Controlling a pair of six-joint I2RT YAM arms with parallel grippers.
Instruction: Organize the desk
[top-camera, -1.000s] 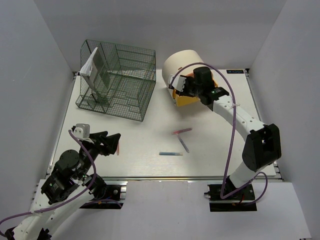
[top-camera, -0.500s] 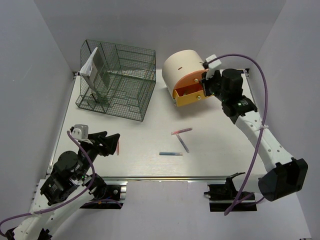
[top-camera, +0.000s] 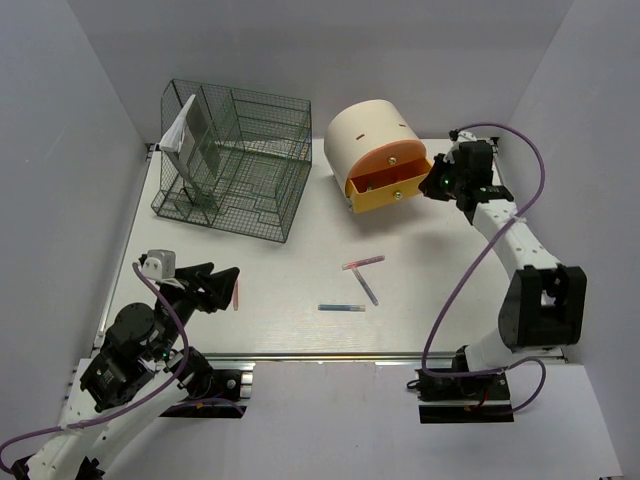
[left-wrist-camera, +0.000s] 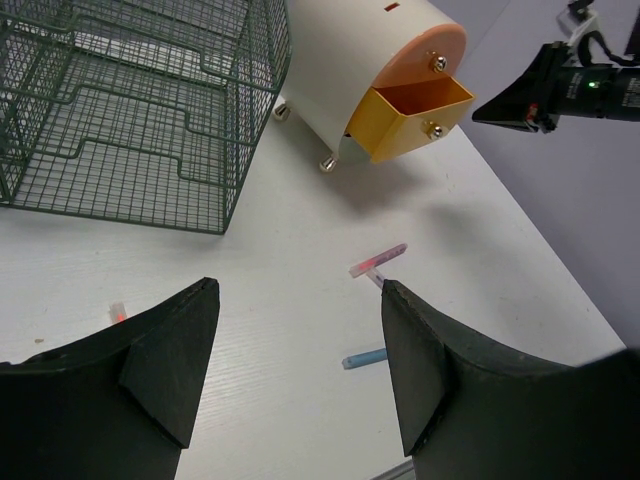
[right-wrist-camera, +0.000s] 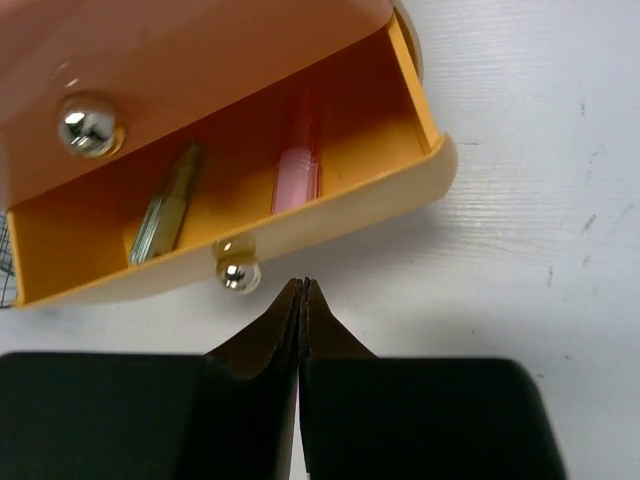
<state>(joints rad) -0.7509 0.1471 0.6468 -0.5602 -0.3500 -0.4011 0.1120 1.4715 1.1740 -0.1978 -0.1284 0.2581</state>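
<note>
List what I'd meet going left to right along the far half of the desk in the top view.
Dark green wire rack → cream drawer unit → right pincer, shut, just beside the unit's open drawer.

The overhead camera hangs above and behind the arm bases, looking down on the whole tabletop (top-camera: 300, 240). The left wrist camera sits low at the near left and faces across toward the far right, taking in the wire rack (left-wrist-camera: 130, 100) and the drawer unit (left-wrist-camera: 340, 50). The right wrist camera looks down from very close on the open drawer (right-wrist-camera: 350, 205), which all three views share.
</note>
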